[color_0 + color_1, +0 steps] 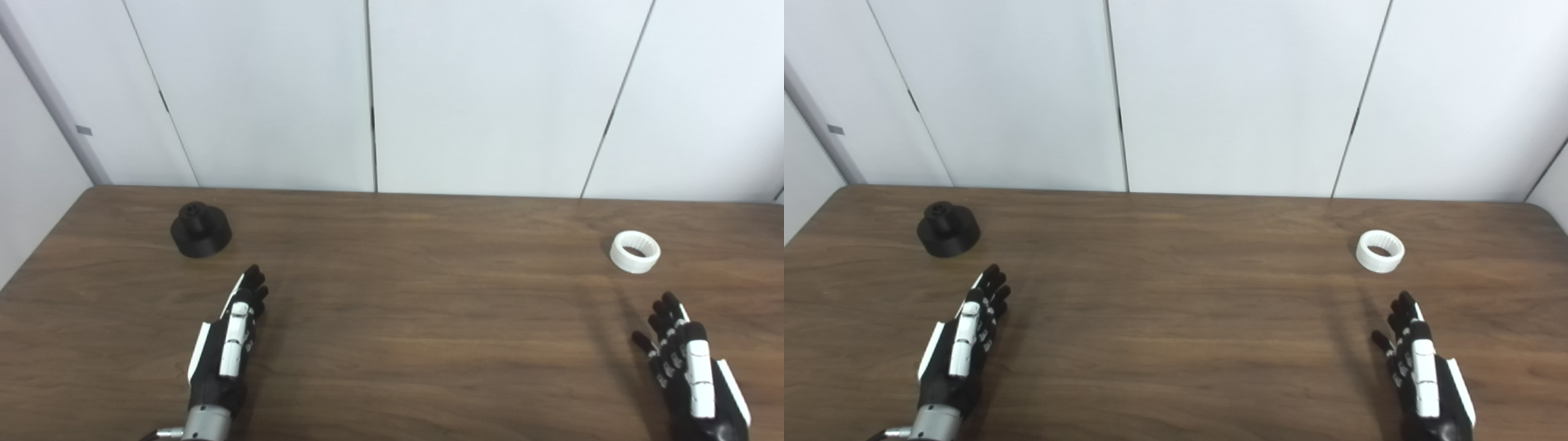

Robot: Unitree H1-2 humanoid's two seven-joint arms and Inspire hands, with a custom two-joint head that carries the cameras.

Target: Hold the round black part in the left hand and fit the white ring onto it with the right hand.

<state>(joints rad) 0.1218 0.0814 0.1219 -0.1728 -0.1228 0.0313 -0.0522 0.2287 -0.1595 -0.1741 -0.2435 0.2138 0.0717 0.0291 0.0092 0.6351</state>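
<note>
One round black plastic part sits far left on the brown wood-grain counter; one white plastic ring lies far right, well apart. Two robot hands: left robot hand and right robot hand, both empty, fingers extended, near the front edge.

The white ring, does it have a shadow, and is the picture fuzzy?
Left eye view: the white ring casts a faint shadow on its left, on the table. Right eye view: a soft dark patch beside the left hand; both views look slightly soft, without glare.
</note>
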